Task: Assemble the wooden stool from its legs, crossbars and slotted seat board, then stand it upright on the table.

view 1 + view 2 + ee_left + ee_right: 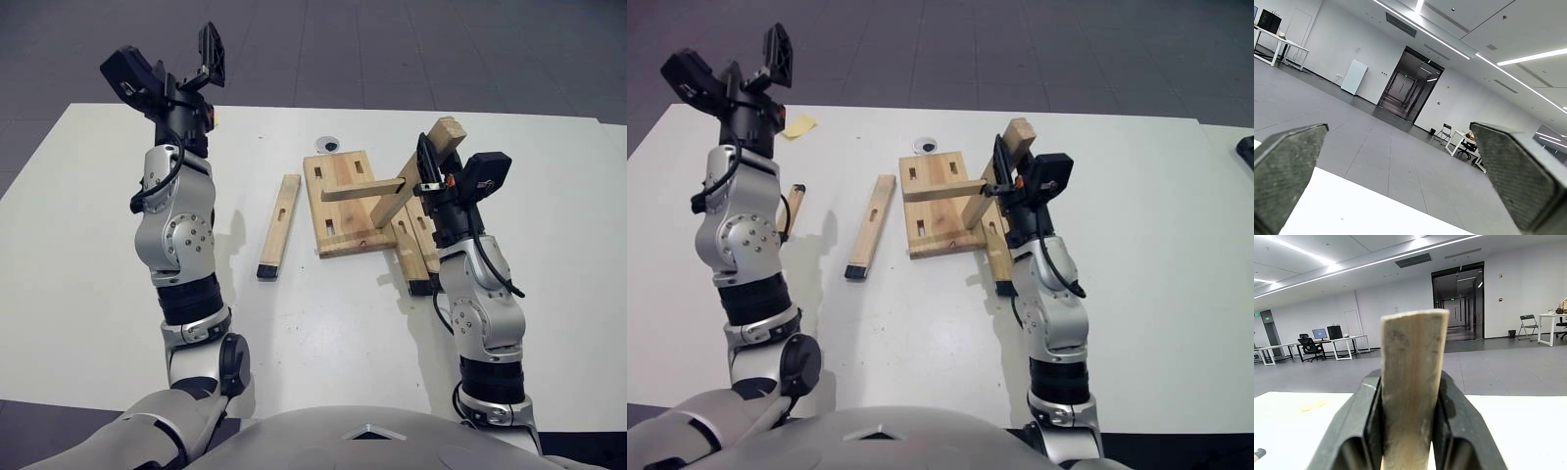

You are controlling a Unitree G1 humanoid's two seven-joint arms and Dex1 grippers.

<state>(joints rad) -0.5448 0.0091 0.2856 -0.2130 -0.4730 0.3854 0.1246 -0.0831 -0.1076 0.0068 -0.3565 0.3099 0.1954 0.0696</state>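
the right pincer is clamped on a pale square-section wooden leg. in the right wrist view its dark fingers press flat against opposite faces, so the piece cannot twist in the grip. the leg is held tilted above the white table, with a light wooden crossbar joined to it and reaching sideways over the flat slotted wooden seat board. that pose looks chosen to bring the leg's lower end toward a slot near the board's right edge, though i cannot tell whether it touches the board. the board lies flat with its rectangular slots facing up, open to a leg coming from above. further pale wooden legs with dark tips, two as far as i can tell, lie side by side just beside the board's right edge, below the right arm. a slotted wooden leg with a dark end lies on the table near the board's left side, both likely kept close for later steps. the left pincer is raised over the far left of the table, fingers wide apart and holding nothing, probably parked out of the way.
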